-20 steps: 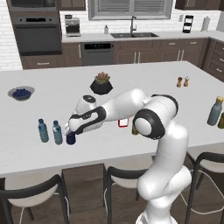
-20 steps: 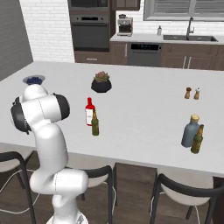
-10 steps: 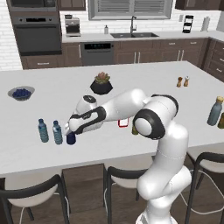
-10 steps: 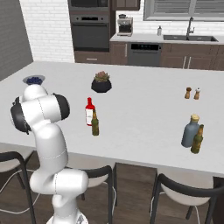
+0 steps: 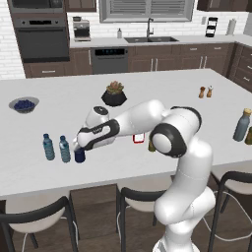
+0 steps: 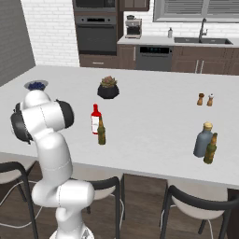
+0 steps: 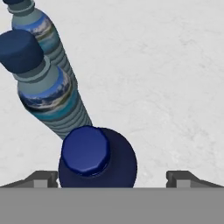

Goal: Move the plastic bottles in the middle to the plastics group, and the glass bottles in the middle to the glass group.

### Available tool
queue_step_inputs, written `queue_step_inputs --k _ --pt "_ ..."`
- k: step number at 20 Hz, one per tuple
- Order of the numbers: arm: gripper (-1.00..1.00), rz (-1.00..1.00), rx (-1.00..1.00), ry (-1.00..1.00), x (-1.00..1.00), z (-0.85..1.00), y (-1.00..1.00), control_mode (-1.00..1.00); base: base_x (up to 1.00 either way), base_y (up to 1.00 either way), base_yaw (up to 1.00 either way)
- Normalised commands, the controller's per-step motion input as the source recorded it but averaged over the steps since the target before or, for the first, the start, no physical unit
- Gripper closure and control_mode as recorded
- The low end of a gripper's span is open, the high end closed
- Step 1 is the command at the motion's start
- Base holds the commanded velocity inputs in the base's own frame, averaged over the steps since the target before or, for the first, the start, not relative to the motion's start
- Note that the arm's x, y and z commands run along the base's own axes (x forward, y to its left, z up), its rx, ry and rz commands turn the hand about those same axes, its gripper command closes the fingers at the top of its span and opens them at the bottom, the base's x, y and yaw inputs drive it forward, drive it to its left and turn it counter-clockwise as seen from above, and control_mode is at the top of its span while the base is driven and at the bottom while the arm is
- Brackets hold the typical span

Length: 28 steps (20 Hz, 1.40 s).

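Beside two scenery-labelled water bottles (image 7: 48, 94) (no legible text), wide end effector (image 7: 111, 178) straddles navy bottle (image 7: 97, 158).

Base views flank the counter (image 5: 162, 93); hand view looks straight down

On the white kitchen island (image 5: 59, 98): two pale blue see-through water bottles (image 5: 48, 146) (image 5: 64, 149), one stubby navy bottle (image 5: 79, 155), one red flask-shaped bottle (image 6: 95, 119), two brown bottles (image 6: 101, 131) (image 6: 210, 148), one grey-blue bottle (image 6: 203, 139), two small shakers (image 6: 200, 99) (image 6: 210, 99).

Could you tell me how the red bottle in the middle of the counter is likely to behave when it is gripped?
The red bottle stands tall and narrow, so it could tip if nudged. Its surface looks smooth, perhaps slippery.
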Motion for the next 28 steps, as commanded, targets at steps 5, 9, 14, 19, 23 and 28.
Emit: queue_step_inputs --k 5,9,14,19,23,28 --pt "-1.0 0.0 0.0 0.0 -0.02 0.29 0.0 -1.0 0.0 0.0 0.0" --pt "-1.0 0.0 0.0 0.0 -0.06 0.36 0.0 -1.0 0.0 0.0 0.0" --pt "-1.0 0.0 0.0 0.0 -0.18 0.35 0.0 -1.0 0.0 0.0 0.0" --pt "-1.0 -0.09 0.0 0.0 -0.53 0.34 -0.24 -1.0 0.0 0.0 0.0" --pt "-1.0 -0.18 0.0 0.0 -0.55 0.27 -0.51 -1.0 0.0 0.0 0.0" --pt "-1.0 -0.22 0.0 0.01 -0.47 0.14 -0.8 -1.0 0.0 0.0 0.0"
